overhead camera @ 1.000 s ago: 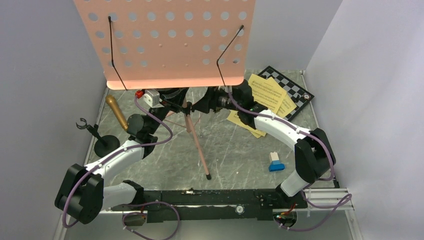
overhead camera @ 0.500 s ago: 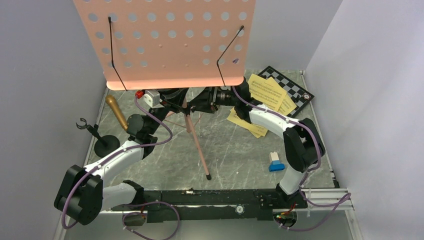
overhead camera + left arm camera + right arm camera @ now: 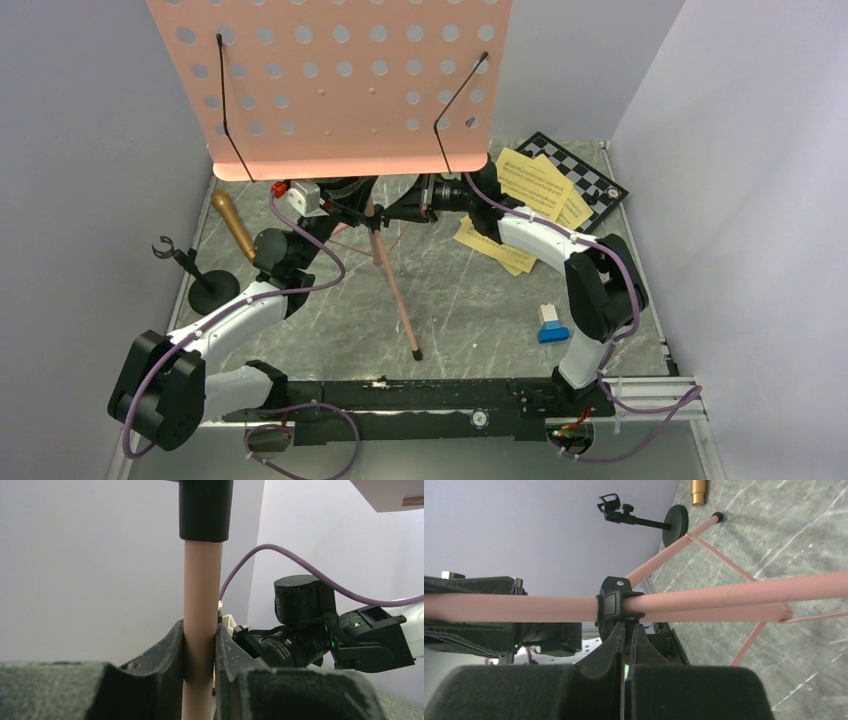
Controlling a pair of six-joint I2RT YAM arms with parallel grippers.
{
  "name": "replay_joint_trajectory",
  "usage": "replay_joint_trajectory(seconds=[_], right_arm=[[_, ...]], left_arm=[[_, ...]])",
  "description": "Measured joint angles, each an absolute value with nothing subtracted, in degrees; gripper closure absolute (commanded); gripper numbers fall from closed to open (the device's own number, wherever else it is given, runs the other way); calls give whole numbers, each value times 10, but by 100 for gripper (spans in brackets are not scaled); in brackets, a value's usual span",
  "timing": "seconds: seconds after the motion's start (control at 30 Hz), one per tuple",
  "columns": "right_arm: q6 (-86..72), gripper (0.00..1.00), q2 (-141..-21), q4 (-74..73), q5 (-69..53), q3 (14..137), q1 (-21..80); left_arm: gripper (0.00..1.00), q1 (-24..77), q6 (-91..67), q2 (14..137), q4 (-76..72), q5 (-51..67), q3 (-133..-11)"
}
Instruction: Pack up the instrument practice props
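The pink music stand stands upright mid-table, its perforated desk (image 3: 340, 90) hiding part of both wrists. My left gripper (image 3: 350, 203) (image 3: 200, 632) is shut on the stand's pink pole (image 3: 201, 590), just below a black sleeve. My right gripper (image 3: 402, 212) (image 3: 626, 626) is shut, its tips against the underside of the black collar (image 3: 616, 597) where the tripod legs (image 3: 398, 290) meet; whether they pinch any part of it I cannot tell. The gold-brown microphone (image 3: 232, 225) lies at the left. The black mic stand (image 3: 205, 285) is near it. Yellow sheet-music pages (image 3: 535, 190) lie at the right.
A black-and-white chessboard (image 3: 590, 178) lies under the pages at the back right. A small blue and white brick toy (image 3: 550, 322) sits at the front right. Grey walls close in the table on the left, back and right.
The right gripper has gone from open to shut and edged left up to the stand's collar, its elbow swinging inward. The left gripper has kept its hold on the pole.
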State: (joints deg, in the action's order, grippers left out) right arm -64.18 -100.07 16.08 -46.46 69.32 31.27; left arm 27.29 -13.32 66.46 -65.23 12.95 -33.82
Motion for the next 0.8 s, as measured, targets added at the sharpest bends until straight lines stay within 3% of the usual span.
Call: replay_joint_trajectory(seconds=[0.3,0.53,0.8], right_arm=[[-475,100,-966,187,-416,670,329],[-254,100,-883,329,-262,545,392],[-9,100,-850,405,-122,483,466]], left_arm=[[100,273,-133,664,-650,128,-338],[100,274,-139,666,-653,133,-338],[100,275,-143,669,-658,133,-338]])
